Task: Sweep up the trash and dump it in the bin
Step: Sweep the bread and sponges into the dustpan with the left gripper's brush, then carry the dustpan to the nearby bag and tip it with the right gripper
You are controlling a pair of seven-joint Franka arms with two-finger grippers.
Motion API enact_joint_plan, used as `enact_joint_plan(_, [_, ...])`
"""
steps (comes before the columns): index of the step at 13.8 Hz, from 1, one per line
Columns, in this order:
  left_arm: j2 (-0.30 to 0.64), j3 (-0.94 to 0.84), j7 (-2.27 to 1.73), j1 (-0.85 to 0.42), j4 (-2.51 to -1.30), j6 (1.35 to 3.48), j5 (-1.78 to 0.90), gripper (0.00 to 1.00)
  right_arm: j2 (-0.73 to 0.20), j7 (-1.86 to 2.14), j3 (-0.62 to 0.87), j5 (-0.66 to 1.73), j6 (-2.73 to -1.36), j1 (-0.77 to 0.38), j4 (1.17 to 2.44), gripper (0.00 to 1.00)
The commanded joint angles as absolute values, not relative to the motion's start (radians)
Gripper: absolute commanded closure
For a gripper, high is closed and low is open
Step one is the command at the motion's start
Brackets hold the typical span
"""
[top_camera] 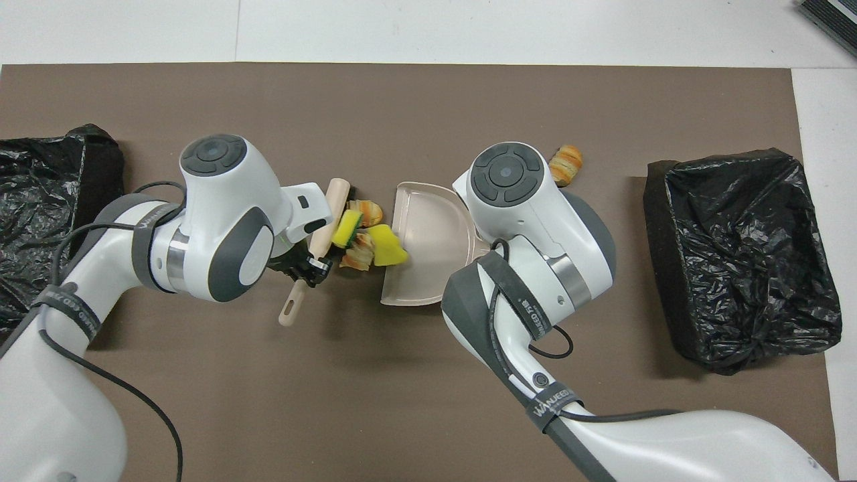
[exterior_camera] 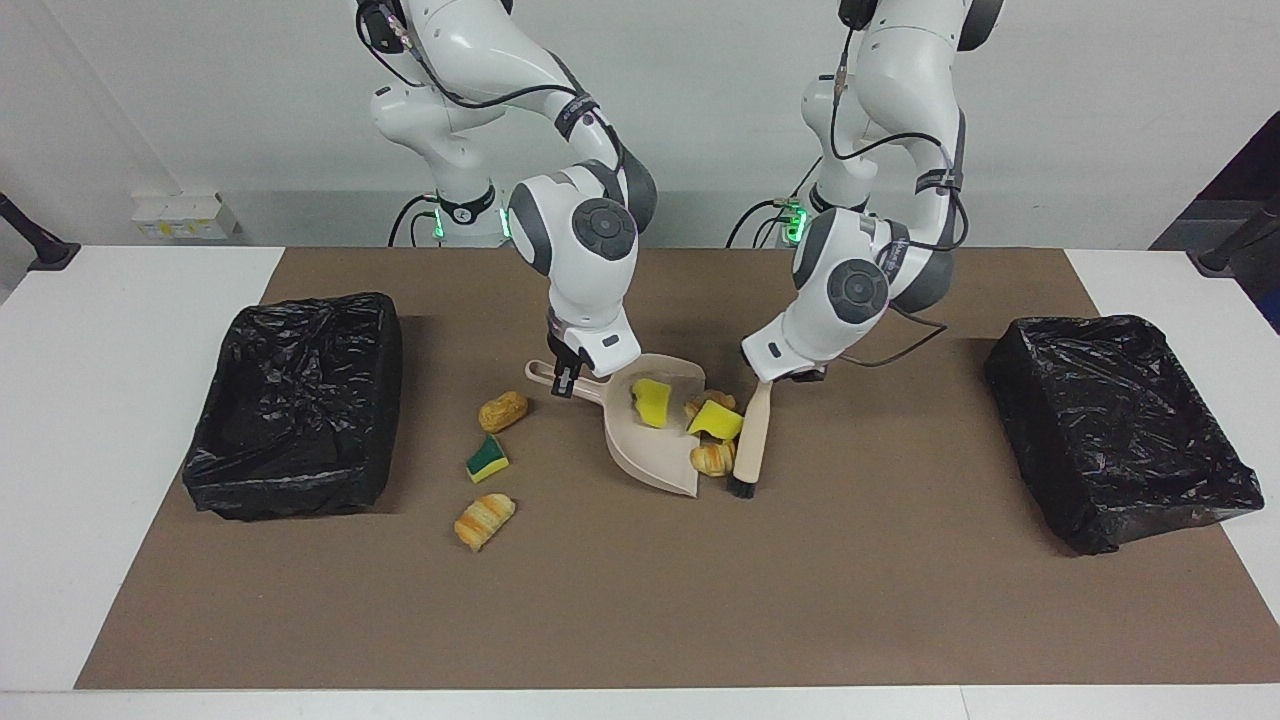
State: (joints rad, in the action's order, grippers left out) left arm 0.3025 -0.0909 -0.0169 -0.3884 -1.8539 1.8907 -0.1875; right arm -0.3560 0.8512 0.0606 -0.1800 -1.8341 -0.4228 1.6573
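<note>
Bread piece (exterior_camera: 485,521) lies loose on the desk (exterior_camera: 640,600), farther from the robots than the dustpan (exterior_camera: 650,435) and toward the right arm's end; green-faced sponge (exterior_camera: 487,458) and second bread piece (exterior_camera: 502,411) sit near it, all three off the dustpan's handle end, well apart from its mouth; yellow sponge (exterior_camera: 652,402) already inside the dustpan; sponge chunk (exterior_camera: 715,420) and two bread pieces (exterior_camera: 712,458) bunched at the dustpan's lip, pinned between it and the brush (exterior_camera: 750,440); right hand (exterior_camera: 565,375) clenched on the dustpan's handle, pan tilted, its handle end up off the desk; left hand (exterior_camera: 770,385) grasping the brush handle, bristles down at the dustpan's mouth.

Risks, as I judge them: push too fast and the bunched scraps squirt out past the brush ends instead of riding over the lip; bread pieces look round, likely to roll off sideways; sponge may catch on the lip and flip back; if the dustpan lifts or slides under the push, scraps go under it; brush held near its middle could twist in the grip; three loose scraps sit where the mouth does not face, so easy to leave unswept unless the pan is turned; tipping the pan early on the way to the bin (exterior_camera: 295,400) or the other bin (exterior_camera: 1120,425) would spill the load on the desk.
</note>
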Motion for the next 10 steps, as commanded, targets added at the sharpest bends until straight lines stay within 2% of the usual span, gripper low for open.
enact_joint_plan(1, [0.267, -0.074, -0.099, -0.475, -1.890, 1.916, -0.244, 1.00, -0.362, 0.890, 0.066, -0.167, -1.847, -0.405, 1.654, 1.00])
enact_joint_plan(4, [0.221, -0.074, -0.199, -0.514, -1.888, 1.892, -0.259, 1.00, -0.361, 0.891, 0.066, -0.161, -1.865, -0.399, 1.670, 1.00])
enact_joint_plan(10, [0.117, -0.069, -0.440, -0.503, -1.898, 1.763, -0.261, 1.00, -0.360, 0.910, 0.066, -0.120, -1.907, -0.382, 1.684, 1.00])
